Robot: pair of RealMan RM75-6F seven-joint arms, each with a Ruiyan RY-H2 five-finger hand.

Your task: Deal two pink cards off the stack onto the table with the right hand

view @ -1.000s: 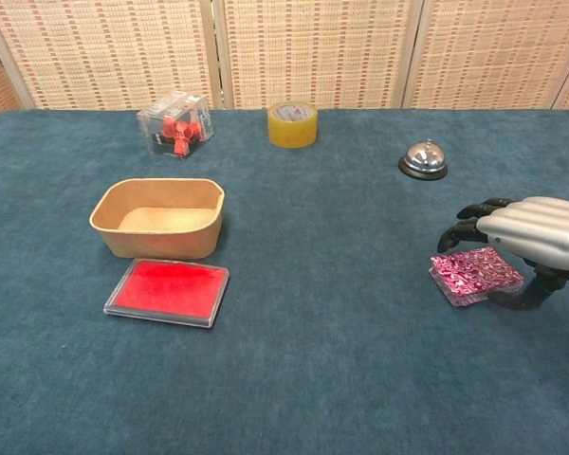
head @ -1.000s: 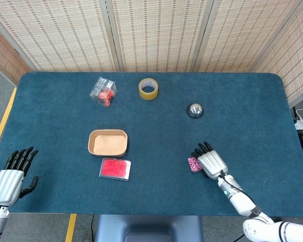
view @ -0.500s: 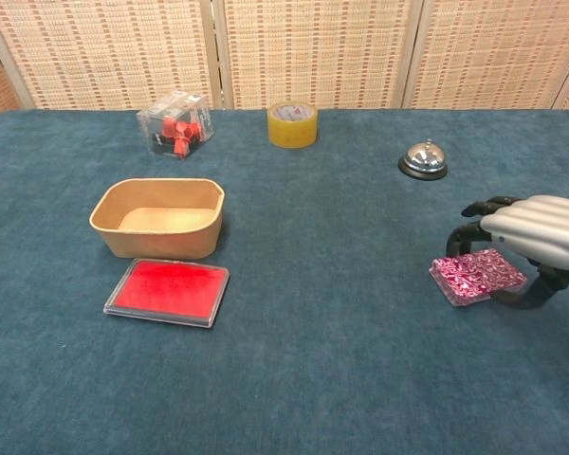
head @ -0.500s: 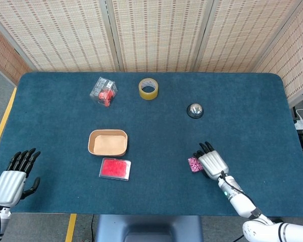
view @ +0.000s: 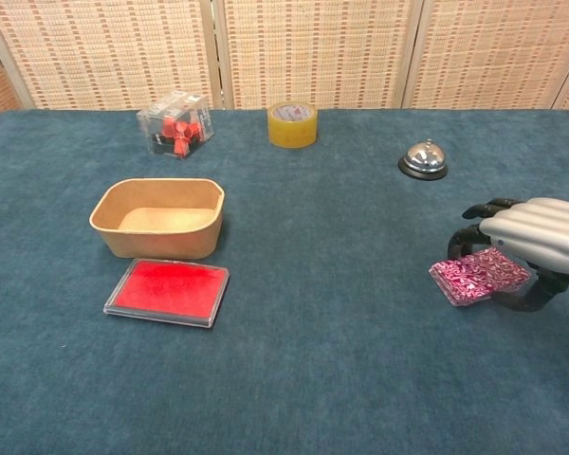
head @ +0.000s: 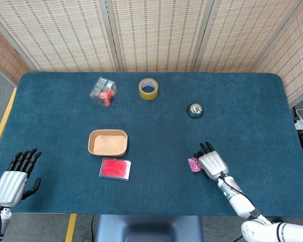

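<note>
Chest view: right hand (view: 536, 237) grips the pink cards (view: 478, 275), fingers curled over the stack's far edge.
Stack sits tilted at the table's (view: 341, 360) right side, near edge low on the cloth; left hand (head: 12, 179) hovers above the near left corner, fingers spread, holding nothing.

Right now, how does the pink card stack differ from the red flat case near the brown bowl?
The pink card stack has a swirly pink-and-white pattern; the red flat case is plain red with a clear rim. The stack looks smaller than the case. The right robot hand arches over the stack with fingers touching it, while the case lies untouched just in front of the brown bowl. Both are flat rectangular things.
</note>
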